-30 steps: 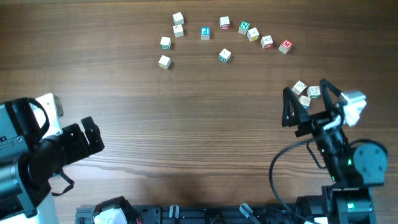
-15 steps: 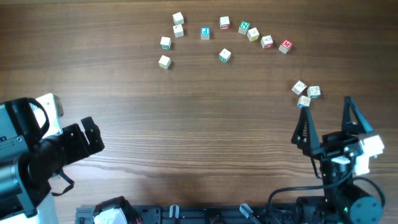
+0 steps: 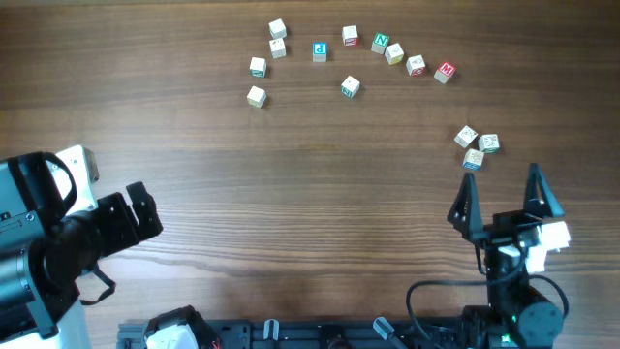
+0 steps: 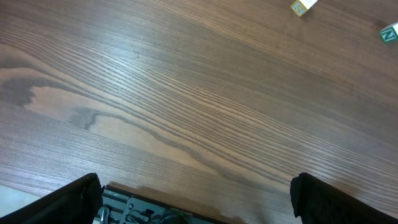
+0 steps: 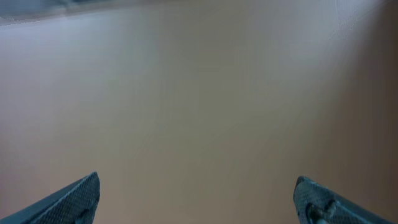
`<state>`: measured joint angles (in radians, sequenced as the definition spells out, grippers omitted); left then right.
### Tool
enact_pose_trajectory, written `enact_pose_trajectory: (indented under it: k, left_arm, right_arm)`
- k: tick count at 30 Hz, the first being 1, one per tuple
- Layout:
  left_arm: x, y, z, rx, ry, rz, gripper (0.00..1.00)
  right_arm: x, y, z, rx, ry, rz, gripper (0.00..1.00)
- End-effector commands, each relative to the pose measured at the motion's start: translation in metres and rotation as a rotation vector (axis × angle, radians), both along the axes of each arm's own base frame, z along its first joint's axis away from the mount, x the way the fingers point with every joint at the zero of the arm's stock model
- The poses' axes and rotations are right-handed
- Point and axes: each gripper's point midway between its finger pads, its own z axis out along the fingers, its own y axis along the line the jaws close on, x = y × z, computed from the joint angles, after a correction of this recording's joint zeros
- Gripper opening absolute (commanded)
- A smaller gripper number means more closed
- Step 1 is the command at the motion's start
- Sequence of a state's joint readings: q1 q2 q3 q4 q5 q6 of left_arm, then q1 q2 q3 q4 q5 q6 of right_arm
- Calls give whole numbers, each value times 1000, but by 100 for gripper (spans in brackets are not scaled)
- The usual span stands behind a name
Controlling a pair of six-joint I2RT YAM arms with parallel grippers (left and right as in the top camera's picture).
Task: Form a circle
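Two arms sit at the near edge of a brown wood-grain tabletop (image 3: pixel 291 194), jaws spread wide and holding nothing.
Nearest, a black rail (image 3: pixel 320 334) runs along the table's edge. The left gripper (image 3: pixel 145 208) hangs at the left and the right gripper (image 3: pixel 502 182) at the right, its two black fingers pointing away; both are fully parted and empty. Bare wood with long dark grain streaks fills the middle (the right wrist view shows only a blurred tan plane). Just beyond the right gripper lie three loose cubes (image 3: pixel 474 158), huddled together. Farthest, the circle (image 3: pixel 320 50) of small pale wooden alphabet cubes with red, green and blue letters is only an open arc along the far side, with a single cube (image 3: pixel 350 87) sitting inside it.
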<state>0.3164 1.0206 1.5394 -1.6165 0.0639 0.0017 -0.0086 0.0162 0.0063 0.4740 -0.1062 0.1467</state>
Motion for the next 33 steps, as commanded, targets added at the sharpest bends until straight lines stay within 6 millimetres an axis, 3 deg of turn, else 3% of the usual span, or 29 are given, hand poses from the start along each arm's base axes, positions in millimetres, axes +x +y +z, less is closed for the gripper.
enact_pose_trajectory:
  k: [1,17,22,33]
  left_arm:
    - [-2,3,0,5,-2,20,100]
    - [-2,3,0,5,-2,20,100]
    - [-2,3,0,5,-2,20,100]
    - [-2,3,0,5,-2,20,100]
  right_arm:
    - [7,-12,-15,12,66,-71,100]
    - [26,-21,-106,-39,444,-136,100]
    - [26,-20,-108,-125,448,-150,100]
    - [26,-13,-109,-146,447,-111,100]
